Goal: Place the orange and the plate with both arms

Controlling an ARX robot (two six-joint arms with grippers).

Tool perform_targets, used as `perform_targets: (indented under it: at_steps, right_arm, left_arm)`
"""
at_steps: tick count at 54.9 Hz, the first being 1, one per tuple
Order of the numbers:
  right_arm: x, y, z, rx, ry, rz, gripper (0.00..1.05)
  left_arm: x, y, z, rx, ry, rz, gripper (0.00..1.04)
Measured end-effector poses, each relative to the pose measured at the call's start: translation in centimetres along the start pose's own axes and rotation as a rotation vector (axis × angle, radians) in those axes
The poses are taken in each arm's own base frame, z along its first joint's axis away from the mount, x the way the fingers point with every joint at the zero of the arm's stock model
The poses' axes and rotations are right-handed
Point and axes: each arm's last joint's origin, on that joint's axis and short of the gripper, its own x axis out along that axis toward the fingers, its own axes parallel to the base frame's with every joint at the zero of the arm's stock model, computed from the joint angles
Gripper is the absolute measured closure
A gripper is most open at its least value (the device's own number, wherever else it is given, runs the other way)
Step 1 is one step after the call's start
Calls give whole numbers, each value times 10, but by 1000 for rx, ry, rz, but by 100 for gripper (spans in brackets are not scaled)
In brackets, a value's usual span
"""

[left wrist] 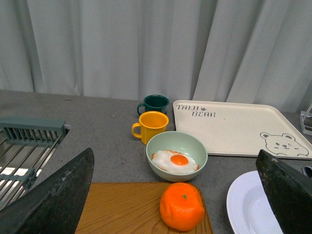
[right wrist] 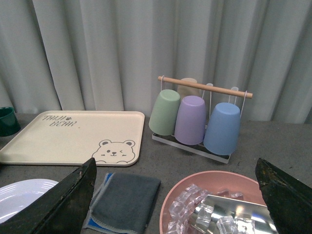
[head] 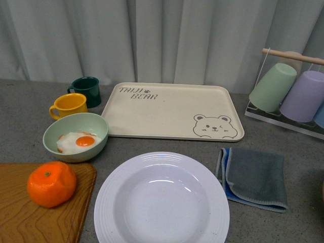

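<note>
Left gripper (left wrist: 174,152) and right gripper (right wrist: 175,161) are both spread wide, holding nothing. The orange (head: 51,184) sits on the wooden board (head: 30,223), near left. The plate (head: 162,201) is near centre, just right of the board.

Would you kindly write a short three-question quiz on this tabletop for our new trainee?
1. True or false: the orange rests on the wooden board.
2. What lies in the green bowl? A rice, B fried egg, C soup.
3. Fill in: in the front view, the plate stands between the wooden board and the folded grey ____.

Key: 1 true. 2 B. 3 cloth.
</note>
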Motion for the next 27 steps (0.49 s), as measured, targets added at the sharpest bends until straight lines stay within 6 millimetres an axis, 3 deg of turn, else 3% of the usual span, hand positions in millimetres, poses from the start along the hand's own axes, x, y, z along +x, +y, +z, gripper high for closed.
perform_targets:
  at_steps: [27]
  right_arm:
    - [0,0,0,0,0,-1,9]
  left_arm:
    - [0,0,0,0,0,-3,7]
